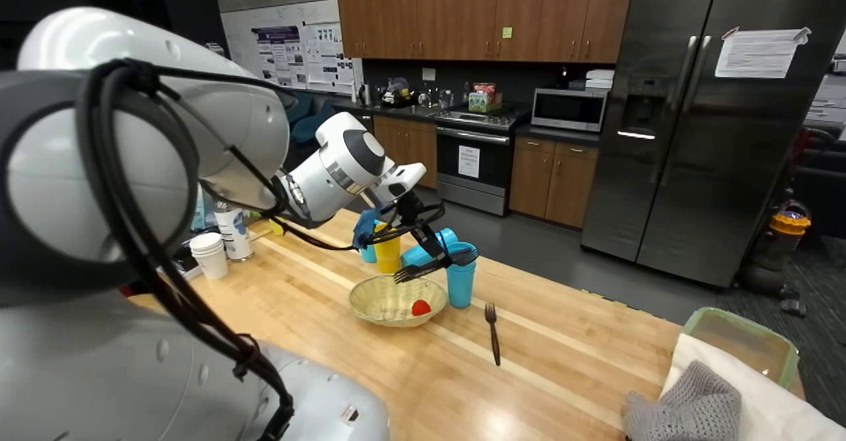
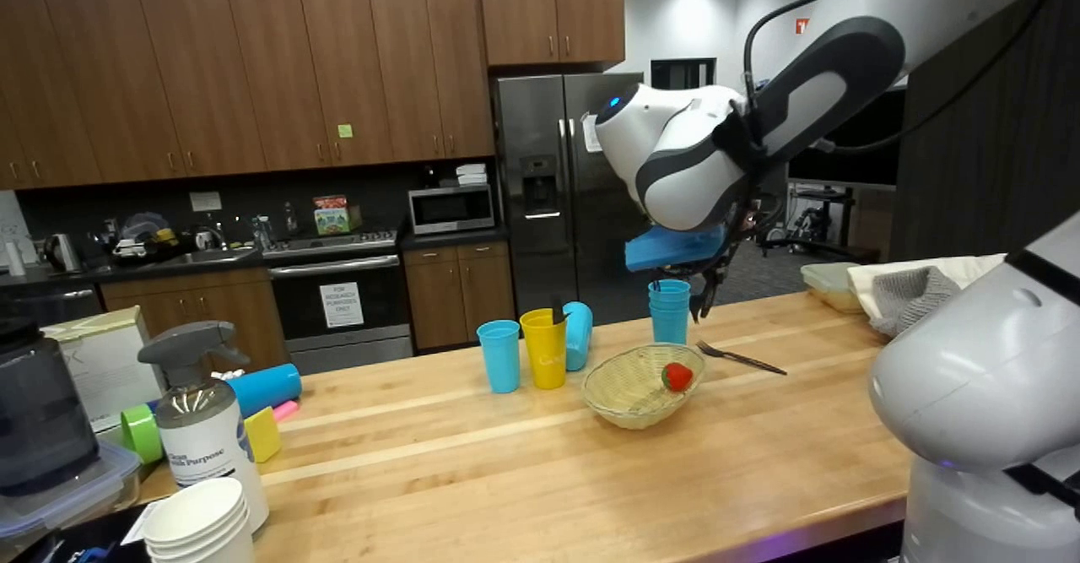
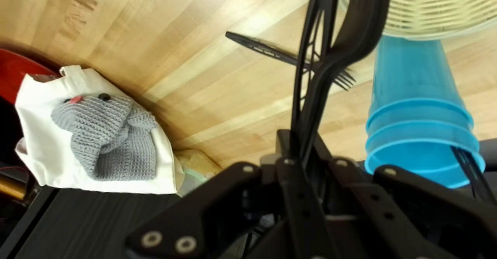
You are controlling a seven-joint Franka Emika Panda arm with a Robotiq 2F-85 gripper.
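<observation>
"So, what did your pincer (image 3: 301,144) have between its tips?"

"It gripped a black fork (image 3: 349,43), up off the tabletop (image 2: 472,479). The dark shape looked doubled in the wrist view, and I could not tell whether two forks lay together there."

"Which way did it point?"

"Crosswise to my fingers. In an exterior view its long axis ran nearly level, with a slight slant, and tines on one side reached toward the basket (image 1: 380,317)."

"And where were the blue cups (image 3: 411,72) from you?"

"Just off to the right of my pincer in the wrist view. They stood nested and upright, so the fork's length ran across their height rather than along it. Whether anything touched their rims, I could not make out."

"Was anything else close by?"

"A loose fork (image 3: 268,50) lay flat on the tabletop below my grip, tines toward the cups, handle pointing away from them. It seemed farther from my tips than the cups' rims did. A red strawberry (image 2: 677,376) sat in the basket, at the end nearer the cups."
</observation>
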